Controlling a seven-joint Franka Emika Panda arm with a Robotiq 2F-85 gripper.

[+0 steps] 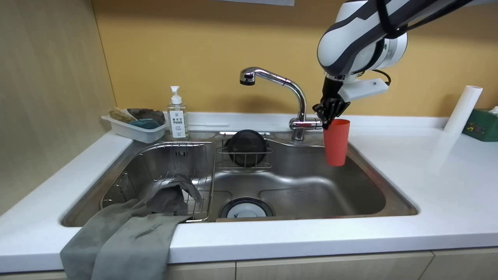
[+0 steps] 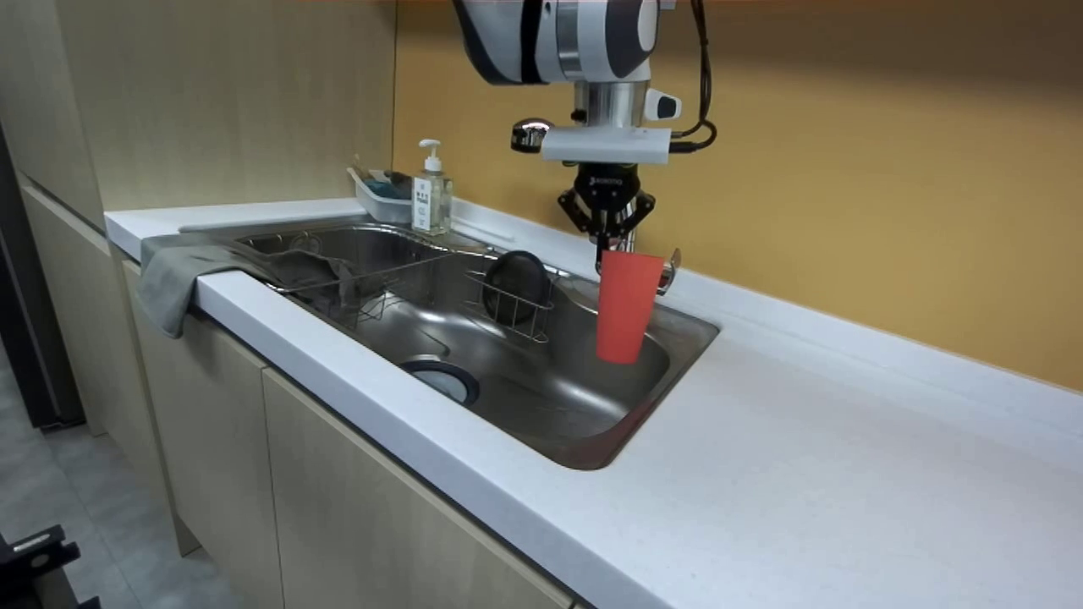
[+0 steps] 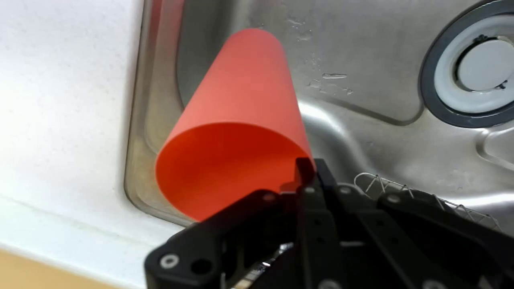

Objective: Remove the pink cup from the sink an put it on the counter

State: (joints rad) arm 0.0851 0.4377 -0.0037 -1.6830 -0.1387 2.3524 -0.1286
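The pink cup, which looks coral red, shows in both exterior views [image 1: 336, 143] [image 2: 628, 309] and in the wrist view [image 3: 251, 84]. It hangs mouth up, slightly tilted, above the sink's end beside the long counter. My gripper [image 3: 314, 173] is shut on the cup's rim, with one finger inside the wall and one outside. The gripper also shows in both exterior views [image 1: 327, 122] [image 2: 602, 252], just over the cup. The steel sink [image 1: 395, 204] is under the cup. The white counter [image 1: 439, 175] extends beside it and also shows in the wrist view [image 3: 68, 100].
A chrome faucet [image 1: 298, 102] stands close beside the gripper. A wire rack [image 1: 245, 166] holds a black round item. A grey cloth [image 1: 134, 241] drapes over the front edge. A soap bottle [image 1: 178, 122], paper roll [image 1: 463, 111] and green box [image 1: 481, 126] stand along the back.
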